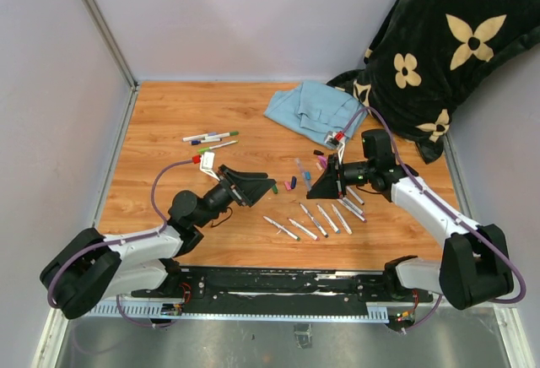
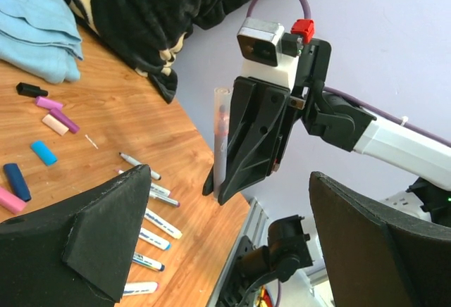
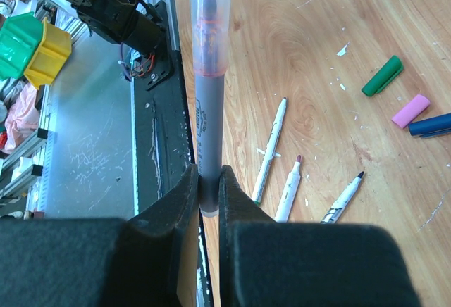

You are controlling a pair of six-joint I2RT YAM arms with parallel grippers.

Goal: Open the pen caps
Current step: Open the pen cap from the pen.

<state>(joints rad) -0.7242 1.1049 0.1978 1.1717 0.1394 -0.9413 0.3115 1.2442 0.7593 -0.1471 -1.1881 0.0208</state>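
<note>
Left gripper (image 1: pixel 256 191): jaws wide apart, holding nothing, aimed at 3 o'clock toward the right arm. Capped pens (image 1: pixel 211 138) lie at its 11 o'clock. Loose caps (image 2: pixel 44 152) lie between the two arms, with bare pens (image 1: pixel 314 220) in a row at their 5 o'clock. Right gripper (image 3: pixel 204 174): clamped on the tail end of a pen (image 3: pixel 209 117). The pen's clear cap (image 3: pixel 209 4) is on, at the far end from the jaws and apart from your left fingers.

Risks as I read them:
- The grip is at the very tail, so there's a long lever. Close the left off-centre and you shove the pen sideways; it pivots or slips out.
- The cap is see-through and close to barrel width. Close too low and you clamp barrel, not cap, so nothing separates.
- Pull off-axis and the cap likely jams.
- A dropped pen would land on the bare pens just beside and scatter them.
</note>
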